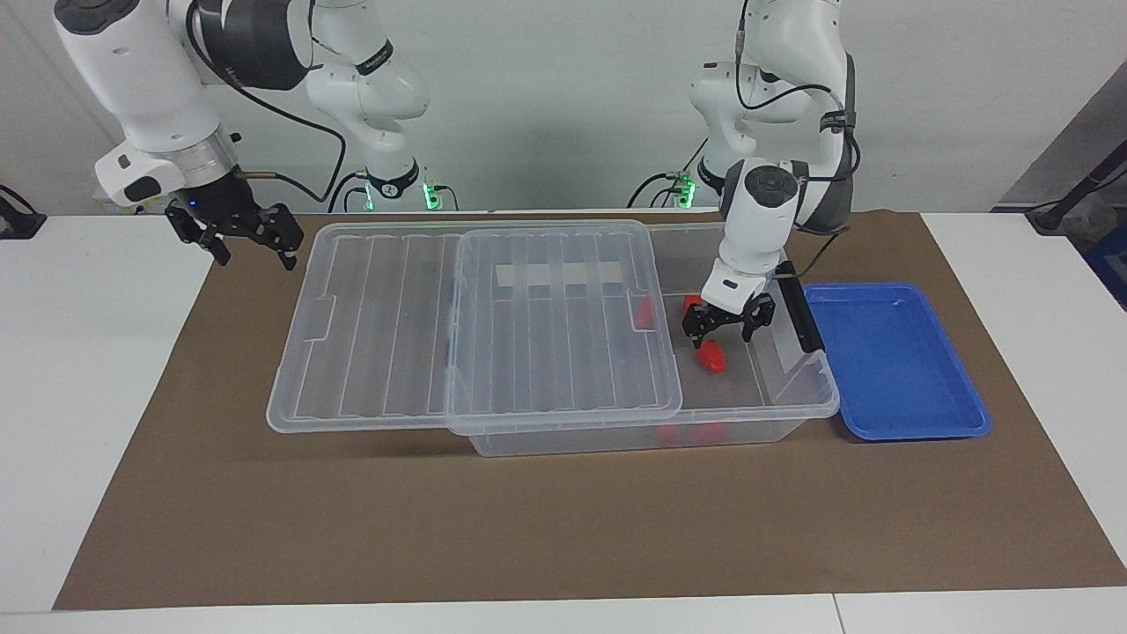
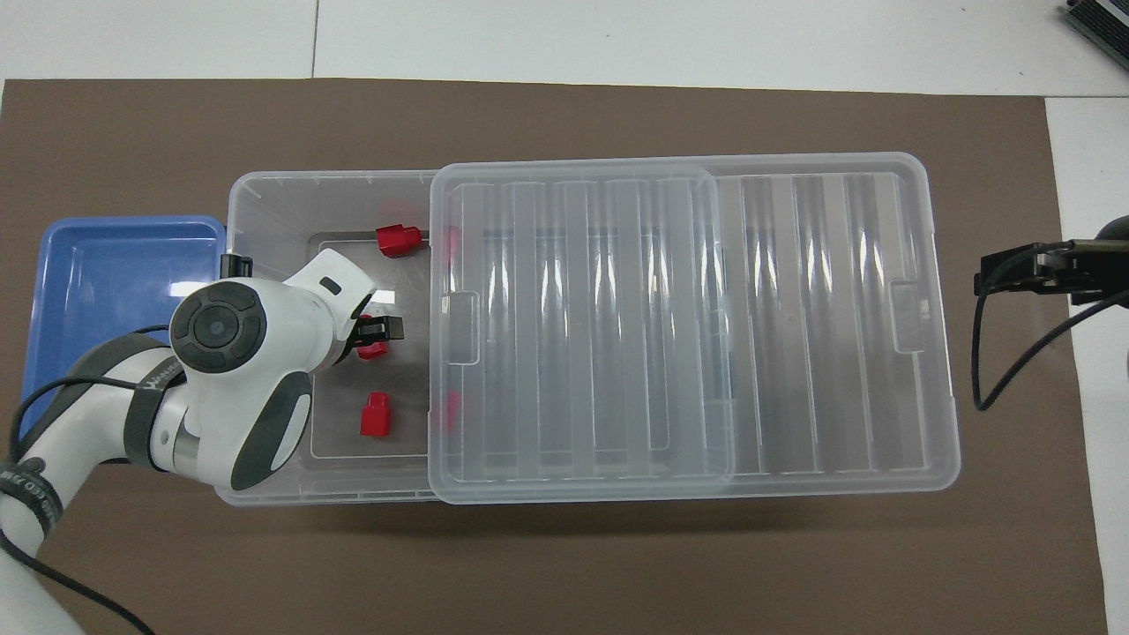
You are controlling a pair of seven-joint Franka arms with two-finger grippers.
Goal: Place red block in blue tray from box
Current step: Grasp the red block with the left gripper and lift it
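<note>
One camera faces the robots, another looks steeply down (both show the box [image 1: 792, 401]).
</note>
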